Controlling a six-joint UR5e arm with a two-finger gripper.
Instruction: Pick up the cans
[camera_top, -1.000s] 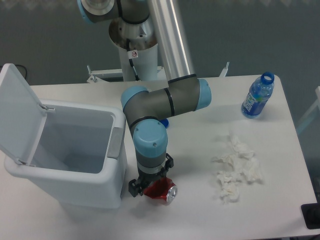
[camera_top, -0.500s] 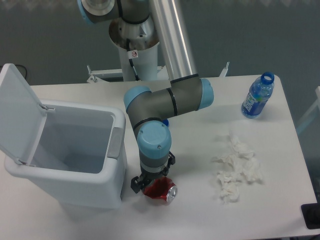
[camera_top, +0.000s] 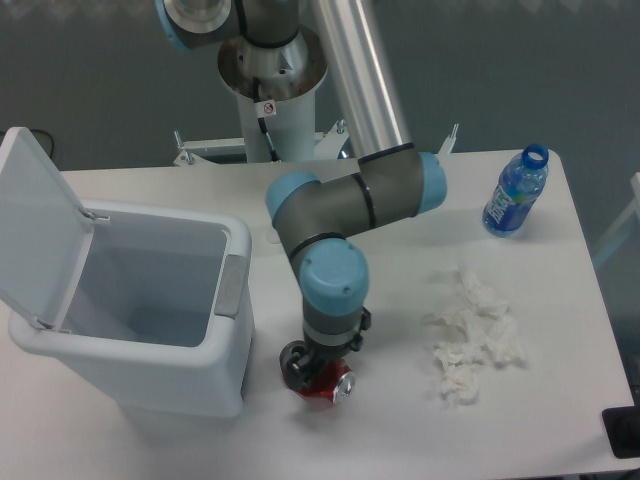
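While the end effector sits low over the red can on the desk beside the open white bin, its fingers' grip cannot be made out.

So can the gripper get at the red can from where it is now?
Probably yes. The gripper sits directly over the red can, which lies on the table just right of the white bin, with nothing between them. The wrist hides the fingers, so actual contact can't be confirmed.
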